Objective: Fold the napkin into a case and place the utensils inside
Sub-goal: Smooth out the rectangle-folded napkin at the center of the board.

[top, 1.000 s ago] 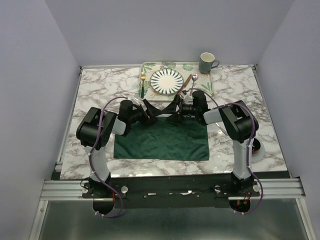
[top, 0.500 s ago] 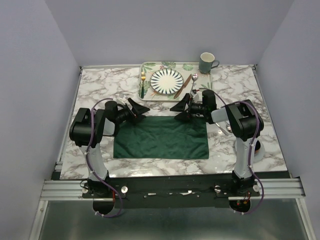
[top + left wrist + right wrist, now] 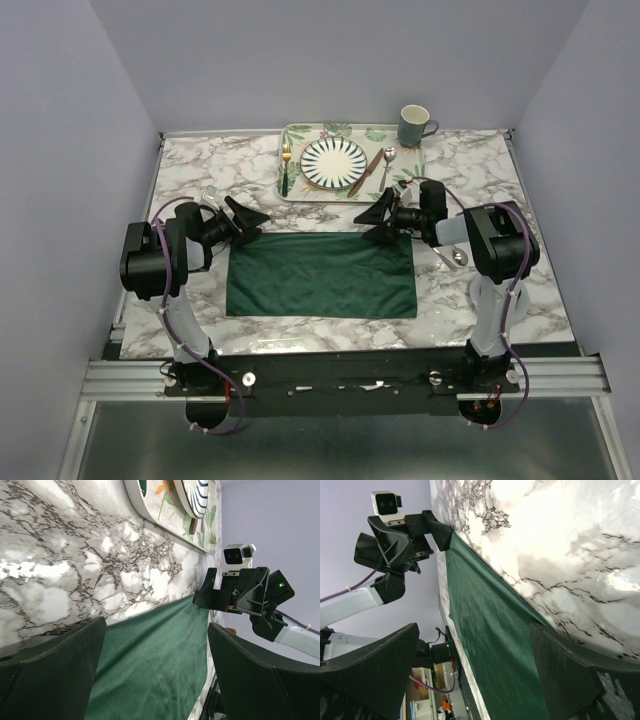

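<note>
Marble table [image 3: 180, 170], plain lilac walls round it. Nearest the arm bases, the napkin [image 3: 320, 275] lies flat on the table as one wide green rectangle, near edge approx parallel w/ the table's front. No narrow fold in it. How many layers, can't tell from these views.

Both claws are at its far edge. L claw [image 3: 260, 223] sits low just outside the far-left corner, jaws spread wide, nothing btwn them. R claw [image 3: 361, 228] mirrors it at the far-right corner, also spread wide and empty. Wrist views show the napkin's far edge running btwn each claw's fingers, w/ the claws facing each other across the cloth. Whether the tips touch the cloth, can't tell.

Beyond that, tray [image 3: 300, 135] at the table's back w/ plate [image 3: 333, 162] in the middle. Fork [image 3: 286, 160] lies left of the plate, knife [image 3: 372, 170] and spoon [image 3: 388, 158] to its right, all on the tray, well apart from the napkin. Mug [image 3: 413, 127] stands at the tray's far-right corner.

Progress, my read: early. Case not made yet. Folding is the step in hand, likely a pinch on both far corners next. Utensils look untouched; loading them comes after.
</note>
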Available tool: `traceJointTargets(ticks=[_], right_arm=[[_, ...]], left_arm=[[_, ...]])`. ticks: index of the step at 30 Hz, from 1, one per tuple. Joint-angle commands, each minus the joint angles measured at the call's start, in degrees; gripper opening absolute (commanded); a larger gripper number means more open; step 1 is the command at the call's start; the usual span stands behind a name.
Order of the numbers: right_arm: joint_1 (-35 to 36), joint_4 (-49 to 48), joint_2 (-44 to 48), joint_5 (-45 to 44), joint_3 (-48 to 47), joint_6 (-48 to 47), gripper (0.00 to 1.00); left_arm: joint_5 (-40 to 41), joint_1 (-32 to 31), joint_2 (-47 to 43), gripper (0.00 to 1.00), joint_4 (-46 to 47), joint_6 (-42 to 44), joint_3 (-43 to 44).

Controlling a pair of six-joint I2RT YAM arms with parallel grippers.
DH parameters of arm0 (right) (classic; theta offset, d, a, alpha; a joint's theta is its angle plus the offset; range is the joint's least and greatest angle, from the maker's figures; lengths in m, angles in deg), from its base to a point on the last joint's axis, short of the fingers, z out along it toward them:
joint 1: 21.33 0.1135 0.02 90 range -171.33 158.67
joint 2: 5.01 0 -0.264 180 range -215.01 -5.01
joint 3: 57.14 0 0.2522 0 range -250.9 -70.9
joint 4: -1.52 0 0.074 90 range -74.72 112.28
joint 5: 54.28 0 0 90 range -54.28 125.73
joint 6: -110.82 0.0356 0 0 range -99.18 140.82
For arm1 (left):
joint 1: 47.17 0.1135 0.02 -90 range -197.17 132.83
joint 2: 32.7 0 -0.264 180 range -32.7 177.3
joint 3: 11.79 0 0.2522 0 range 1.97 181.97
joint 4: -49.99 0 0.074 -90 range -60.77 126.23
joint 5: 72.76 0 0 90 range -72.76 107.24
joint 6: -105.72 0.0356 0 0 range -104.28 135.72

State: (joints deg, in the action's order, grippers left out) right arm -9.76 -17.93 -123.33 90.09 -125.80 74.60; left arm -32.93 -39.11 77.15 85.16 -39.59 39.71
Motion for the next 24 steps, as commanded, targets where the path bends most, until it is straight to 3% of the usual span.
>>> traceJointTargets(ticks=[1, 7, 15, 22, 24], right_arm=[[-2.3, 6.9, 0.8, 0.6, 1.1, -6.3, 1.00], [-3.6, 9.1, 0.4, 0.8, 0.4, -8.8, 1.00], [-3.5, 4.3, -1.7, 1.4, 0.6, -5.0, 1.00], [-3.2, 10.4, 3.8, 1.7, -2.5, -10.1, 1.00], [-2.7, 14.5, 6.2, 1.6, -3.5, -12.6, 1.00]], left_arm=[[0.5, 2.5, 0.8, 0.99, -7.9, 6.7, 0.1], [0.0, 4.5, 1.2, 0.99, -11.0, 8.5, 1.0], [0.0, 6.1, 0.0, 0.99, -15.5, 10.9, 2.5], [-1.1, 6.1, -4.0, 0.99, -16.9, 11.9, 4.5], [-0.7, 5.7, -8.6, 0.99, -22.7, 16.4, 6.0]])
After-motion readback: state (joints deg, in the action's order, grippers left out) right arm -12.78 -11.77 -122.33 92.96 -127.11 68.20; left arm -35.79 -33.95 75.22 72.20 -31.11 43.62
